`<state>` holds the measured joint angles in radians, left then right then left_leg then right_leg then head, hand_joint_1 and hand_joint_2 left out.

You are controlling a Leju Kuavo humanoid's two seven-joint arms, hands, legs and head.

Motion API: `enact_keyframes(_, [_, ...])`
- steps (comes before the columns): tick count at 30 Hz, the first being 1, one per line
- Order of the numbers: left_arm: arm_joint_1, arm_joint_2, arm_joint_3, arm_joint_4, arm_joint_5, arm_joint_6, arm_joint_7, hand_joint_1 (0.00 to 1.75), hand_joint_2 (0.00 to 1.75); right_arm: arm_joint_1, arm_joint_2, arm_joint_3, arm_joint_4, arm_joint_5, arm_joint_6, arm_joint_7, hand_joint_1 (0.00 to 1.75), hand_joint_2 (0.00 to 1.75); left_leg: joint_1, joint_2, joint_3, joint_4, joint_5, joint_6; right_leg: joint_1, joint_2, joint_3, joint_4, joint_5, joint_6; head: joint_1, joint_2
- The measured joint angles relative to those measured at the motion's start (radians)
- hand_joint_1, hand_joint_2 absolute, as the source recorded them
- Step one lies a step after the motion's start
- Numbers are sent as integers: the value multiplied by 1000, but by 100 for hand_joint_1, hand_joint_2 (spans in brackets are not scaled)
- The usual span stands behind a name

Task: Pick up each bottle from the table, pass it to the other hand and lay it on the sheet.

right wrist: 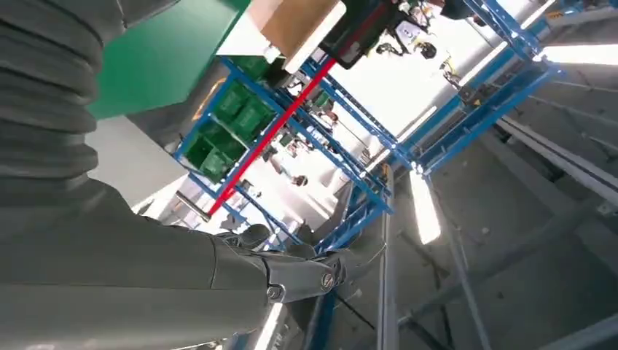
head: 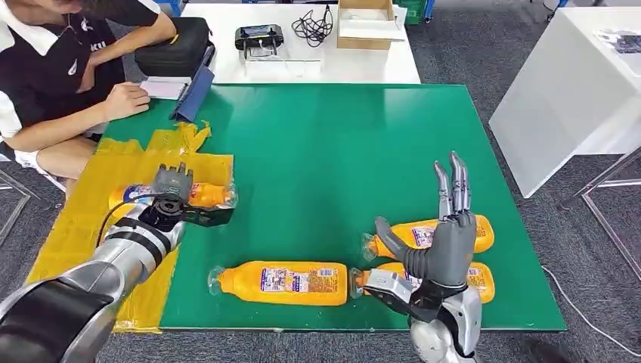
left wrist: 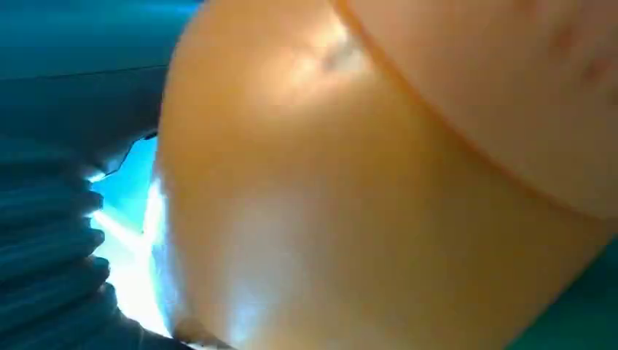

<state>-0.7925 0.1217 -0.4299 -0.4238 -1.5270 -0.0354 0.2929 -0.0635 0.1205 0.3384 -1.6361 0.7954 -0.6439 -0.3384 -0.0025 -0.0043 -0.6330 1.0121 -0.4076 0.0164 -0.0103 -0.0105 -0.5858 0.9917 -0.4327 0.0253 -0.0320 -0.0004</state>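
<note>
Three bottles (head: 281,282) lie on the green table (head: 332,144); left hand (head: 175,198) grips a fourth bottle (head: 204,195) over the yellow sheet (head: 91,219); right hand (head: 446,234) is raised, fingers spread, holding nothing.

One bottle (head: 202,195) on sheet (head: 91,219) at left; three bottles (head: 283,282) on table (head: 340,151) right of sheet.

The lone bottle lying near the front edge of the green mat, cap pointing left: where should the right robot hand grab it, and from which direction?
Probably around the labelled middle of the lone bottle, coming down from above. It lies flat on the green mat, long axis left to right, so fingers can straddle its width. The right robot hand is open, fingers up, just right of it, in front of two more bottles.
</note>
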Motion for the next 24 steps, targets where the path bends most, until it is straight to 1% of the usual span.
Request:
enact_keyframes(1, [0,-2,5,0,11,19,-13,0,0,-1,0,0,3,0,0,0,0,175,0,0,0,0,0,0,0,0,0,0,0,0,0,0])
enact_keyframes(2, [0,-7,14,0,32,57,-32,0,175,-1,-1,0,5,4,0,1,0,175,0,0,1,0,0,0,0,0,0,0,0,0,0,0])
enact_keyframes(5, [20,-18,62,-27,128,239,-128,0,175,3,-13,0,9,28,21,24,0,175,0,0,1,0,0,0,0,0,0,0,0,0,0,0])
enact_keyframes(8, [48,-31,101,-88,190,298,-186,0,175,13,-32,-6,9,60,27,44,0,175,-1,0,0,0,0,0,0,0,0,0,0,0,0,0])
enact_keyframes(11, [102,-35,131,-215,263,337,-233,0,175,29,-55,-23,-2,106,28,74,0,175,-2,1,0,0,0,0,-1,0,0,0,0,0,0,0])
enact_keyframes(15, [173,-35,156,-371,288,361,-242,0,175,41,-79,-49,-21,140,35,98,0,175,-2,0,0,0,-1,0,-1,0,-1,0,0,0,0,0])
enact_keyframes(19, [215,-35,170,-463,294,366,-243,0,175,46,-92,-64,-32,152,37,105,0,175,-1,1,0,0,-1,0,0,0,-1,0,0,0,0,0])
enact_keyframes(21, [235,-35,175,-501,313,380,-259,0,175,46,-99,-68,-32,180,65,133,0,175,-1,1,0,0,-1,0,0,0,0,0,0,0,0,0])
enact_keyframes(24, [277,-35,183,-571,364,383,-297,0,175,43,-124,-78,-30,236,157,198,0,175,-1,0,0,0,-1,0,0,0,0,0,0,0,0,0])
